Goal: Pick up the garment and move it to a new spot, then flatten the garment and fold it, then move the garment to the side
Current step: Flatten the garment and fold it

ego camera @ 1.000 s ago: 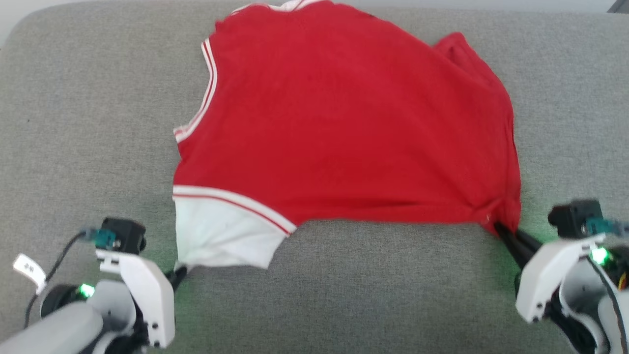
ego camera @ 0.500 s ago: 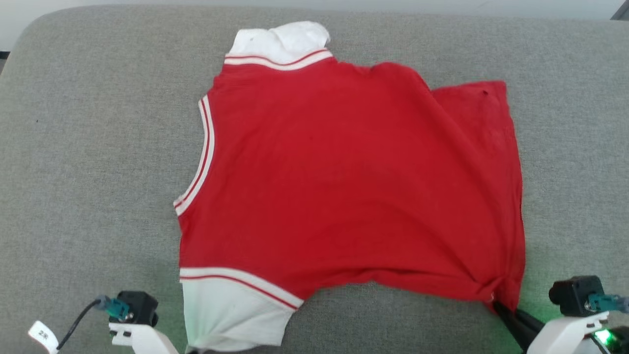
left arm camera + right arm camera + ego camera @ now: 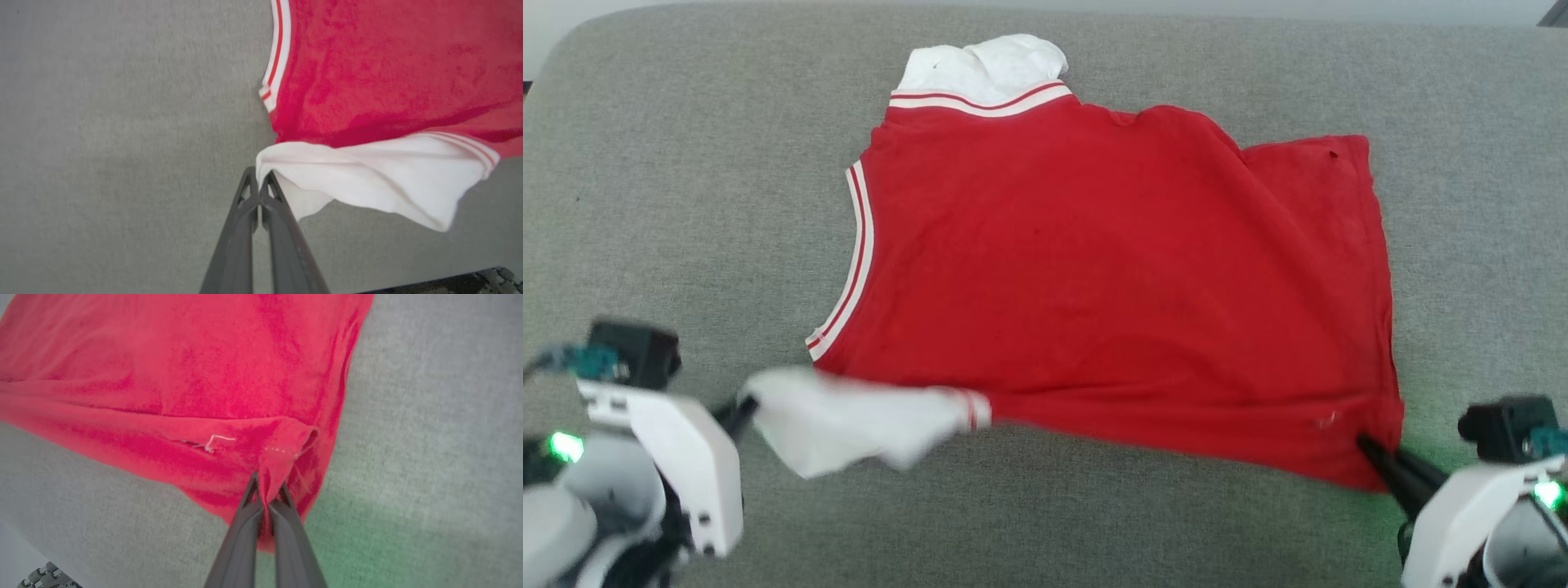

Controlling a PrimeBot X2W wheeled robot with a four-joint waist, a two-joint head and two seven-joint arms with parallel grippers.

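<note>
**Red garment spread on the grey cushion, pinched at both near corners**

The garment (image 3: 1111,278) lies plain side up across the middle of the grey cushion (image 3: 686,163), with most of its red body flat on the fabric. Its left edge curves inward along a red-and-white striped trim (image 3: 858,245). At the far edge, a crumpled white sleeve (image 3: 988,61) sticks out past a striped band. The far right corner lies flat and square, and a soft ridge runs diagonally towards it.

The near edge is raised and pulled taut between the two grippers. The other white sleeve (image 3: 849,420) hangs blurred above the cushion, and the left gripper (image 3: 743,408) has its fingers closed tight on that sleeve's tip. The left wrist view shows the two fingers (image 3: 249,204) pressed together around the white cloth. The right gripper (image 3: 1368,449) is clamped on the red hem corner. In the right wrist view the cloth bunches into a small fold between the fingertips (image 3: 267,494), just beside a loose white thread (image 3: 216,439).

Bare cushion surrounds the garment. There is a wide stretch to the left, a strip along the near side under the lifted edge, and a narrower band to the right.
</note>
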